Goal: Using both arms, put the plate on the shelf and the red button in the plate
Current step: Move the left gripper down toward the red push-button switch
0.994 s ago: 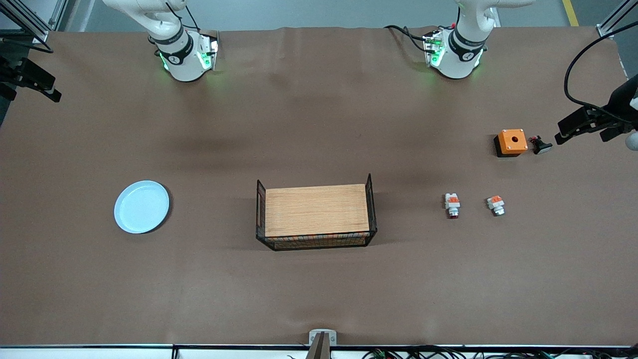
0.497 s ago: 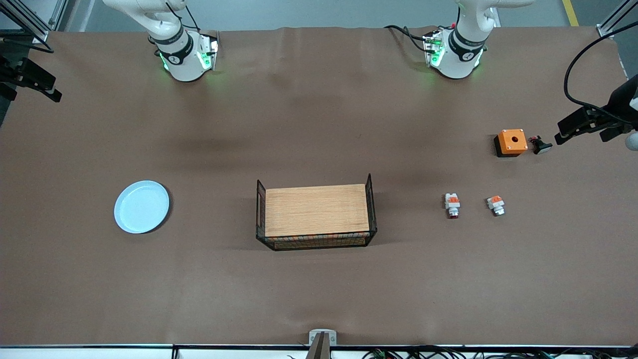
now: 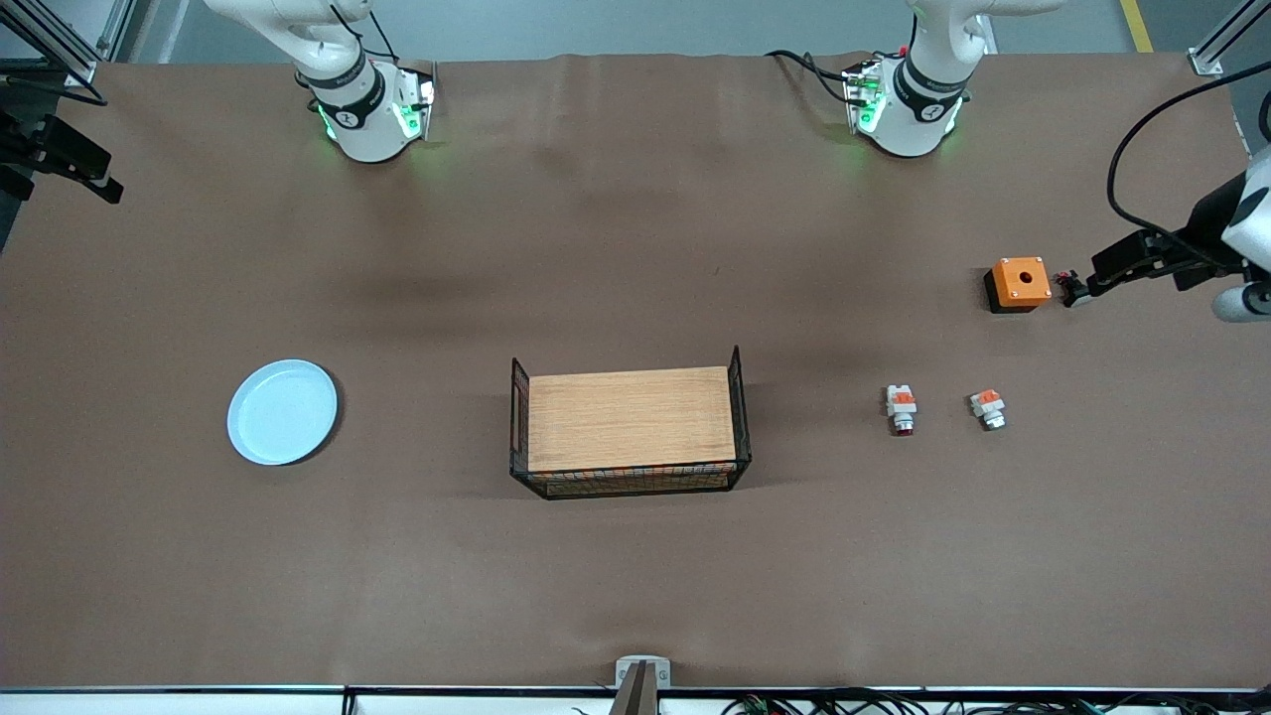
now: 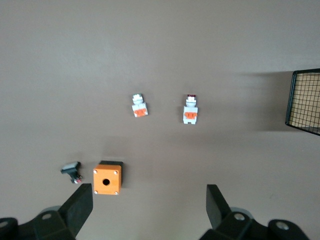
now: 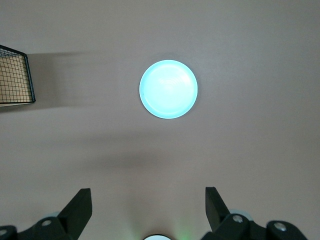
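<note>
Your landmark is the wire basket [image 3: 630,421] with the wooden board in it, mid-table

Plate [image 3: 283,411]: pale blue, flat on the brown table cover [image 3: 635,576], well apart from the basket toward the right arm's end, level with it. Nothing on it. You see it whole in the right wrist view [image 5: 168,89], with a basket corner at that frame's edge

Red button [image 3: 902,408]: white block, orange patch, red tip pointing to the front camera. It lies toward the left arm's end from the basket, about level with it, on the cover, nothing touching it

Silver-tipped switch piece [image 3: 988,408]: same build, just beside the red button, one step farther from the basket

Orange box [image 3: 1018,284] with a hole on top: farther from the front camera than both switch pieces, toward the left arm's end from the basket. A small black part [image 3: 1072,288] lies just beside it

Left gripper [image 4: 150,202]: up in the air over the bare cover near the orange box, fingers [image 4: 77,205] spread wide, holding nothing

Right gripper [image 5: 148,202]: up over bare cover near the plate, fingers [image 5: 78,204] spread wide, holding nothing
</note>
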Motion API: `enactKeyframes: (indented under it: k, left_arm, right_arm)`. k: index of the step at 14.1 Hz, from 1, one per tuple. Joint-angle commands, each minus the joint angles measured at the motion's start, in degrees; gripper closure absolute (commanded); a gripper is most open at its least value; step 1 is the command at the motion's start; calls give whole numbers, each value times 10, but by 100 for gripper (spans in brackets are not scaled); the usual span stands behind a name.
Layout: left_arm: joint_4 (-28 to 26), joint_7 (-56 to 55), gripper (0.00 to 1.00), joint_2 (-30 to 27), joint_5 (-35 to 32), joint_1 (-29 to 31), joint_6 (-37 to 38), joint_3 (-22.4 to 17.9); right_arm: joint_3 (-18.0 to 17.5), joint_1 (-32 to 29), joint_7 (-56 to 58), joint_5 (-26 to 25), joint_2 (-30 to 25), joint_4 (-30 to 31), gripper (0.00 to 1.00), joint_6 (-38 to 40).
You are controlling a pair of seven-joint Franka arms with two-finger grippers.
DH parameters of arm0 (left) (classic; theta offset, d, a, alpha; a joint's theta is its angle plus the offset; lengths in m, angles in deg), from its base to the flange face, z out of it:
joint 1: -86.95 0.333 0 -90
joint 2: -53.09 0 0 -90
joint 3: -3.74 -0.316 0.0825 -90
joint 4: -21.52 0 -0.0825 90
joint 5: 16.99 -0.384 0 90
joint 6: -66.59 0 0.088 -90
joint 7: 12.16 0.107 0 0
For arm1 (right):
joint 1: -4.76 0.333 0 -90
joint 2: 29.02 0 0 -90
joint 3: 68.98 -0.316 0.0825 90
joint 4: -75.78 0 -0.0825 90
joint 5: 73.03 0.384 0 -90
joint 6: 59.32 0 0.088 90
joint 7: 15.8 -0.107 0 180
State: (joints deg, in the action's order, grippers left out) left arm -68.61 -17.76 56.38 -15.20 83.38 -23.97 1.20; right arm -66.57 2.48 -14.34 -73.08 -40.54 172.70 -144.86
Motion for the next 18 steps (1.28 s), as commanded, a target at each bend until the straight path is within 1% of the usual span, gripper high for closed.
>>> enactKeyframes:
  k: [1, 4, 7, 10, 11, 12, 14, 16, 18]
  left_arm:
    - [8, -49, 0, 45, 30, -9, -7, 3]
    - [-14, -50, 0, 82, 30, -23, -43, 5]
    - [-78, -49, 0, 88, 30, -23, -135, 17]
    - [-137, -48, 0, 96, 28, -23, -222, 30]
    - [-154, -48, 0, 107, 27, -23, -255, 36]
    - [-166, -48, 0, 119, 25, -23, -285, 45]
    - [-167, -48, 0, 151, 23, -24, -314, 53]
    - [-167, -48, 0, 181, 22, -29, -350, 56]
    - [-167, -46, 0, 209, 7, -31, -372, 56]
  right_arm:
    - [1, 3, 4, -3, -6, -2, 0, 0]
    - [1, 5, 5, -3, -3, -8, 0, 2]
    - [1, 2, 6, -9, 9, -15, 0, 1]
    - [2, -2, 4, -10, 61, -18, 0, -2]
    - [3, -4, 5, -10, 74, -23, 0, -7]
    - [3, -18, 4, -7, 81, -22, 0, -21]
    - [3, -41, 6, -3, 132, -29, 0, -38]
    - [3, -60, 38, -1, 176, -35, 0, -52]
    - [3, -76, 70, -2, 204, -33, 0, -88]
